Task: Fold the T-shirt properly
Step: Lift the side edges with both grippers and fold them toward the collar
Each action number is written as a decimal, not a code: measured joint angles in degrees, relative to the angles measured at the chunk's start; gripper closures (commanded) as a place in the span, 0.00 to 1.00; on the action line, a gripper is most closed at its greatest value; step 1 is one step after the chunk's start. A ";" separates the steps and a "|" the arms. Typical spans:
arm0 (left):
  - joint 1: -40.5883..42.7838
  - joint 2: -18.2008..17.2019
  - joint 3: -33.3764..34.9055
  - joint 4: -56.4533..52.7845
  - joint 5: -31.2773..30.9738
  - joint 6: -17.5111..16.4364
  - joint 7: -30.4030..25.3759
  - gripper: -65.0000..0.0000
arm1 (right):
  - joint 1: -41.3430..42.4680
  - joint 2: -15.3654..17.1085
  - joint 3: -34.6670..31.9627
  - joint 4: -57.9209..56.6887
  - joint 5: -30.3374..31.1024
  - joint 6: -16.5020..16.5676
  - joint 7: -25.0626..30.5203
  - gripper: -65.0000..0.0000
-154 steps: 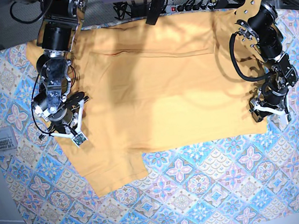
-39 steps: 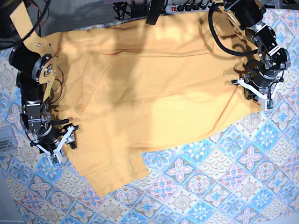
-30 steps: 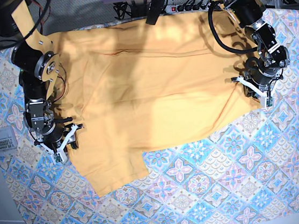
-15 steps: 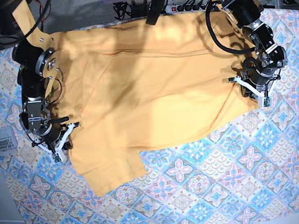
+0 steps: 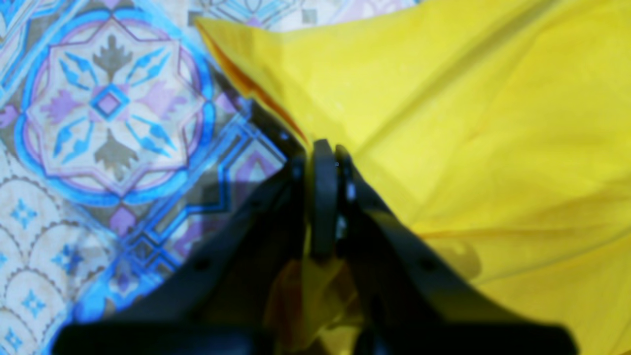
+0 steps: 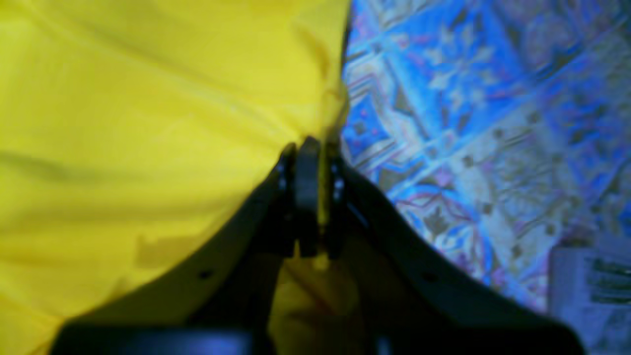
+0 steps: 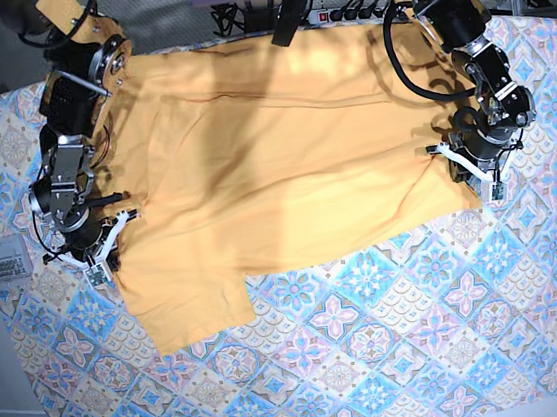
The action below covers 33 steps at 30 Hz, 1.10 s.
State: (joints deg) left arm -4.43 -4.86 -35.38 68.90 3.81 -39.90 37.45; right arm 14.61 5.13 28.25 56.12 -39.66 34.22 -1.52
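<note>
We are pinching the T-shirt (image 7: pixel 283 158) with both grippers closed tight. The left gripper (image 7: pixel 470 168) is gripping its edge at 3 o'clock, the right gripper (image 7: pixel 103 254) at 9 o'clock. The shirt is lying spread over the tablecloth (image 7: pixel 376 358), toward 12 o'clock.

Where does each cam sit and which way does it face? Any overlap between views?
Base: overhead, looking down on the tablecloth and the T-shirt; both arms show.
Left wrist: on the arm, looking along the left gripper, shut on the T-shirt's edge.
Right wrist: same mount, along the right gripper, shut on the T-shirt's opposite edge.
Shared: all three show shirt and tablecloth; base also shows the left gripper and the right gripper.
</note>
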 measured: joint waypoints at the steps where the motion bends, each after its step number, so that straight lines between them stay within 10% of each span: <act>1: 0.04 -0.07 0.00 0.00 -0.02 0.00 -0.02 1.00 | -0.94 -0.13 -0.04 1.95 0.02 -0.02 0.20 1.00; 33: 10.01 -1.05 -4.52 10.93 -0.92 -1.16 -0.22 1.00 | -21.22 -1.75 5.95 26.01 5.62 1.62 0.81 1.00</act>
State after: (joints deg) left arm 5.58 -5.91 -39.90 79.83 2.90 -41.06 37.23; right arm -6.61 3.38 34.20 82.13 -34.04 35.83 -0.71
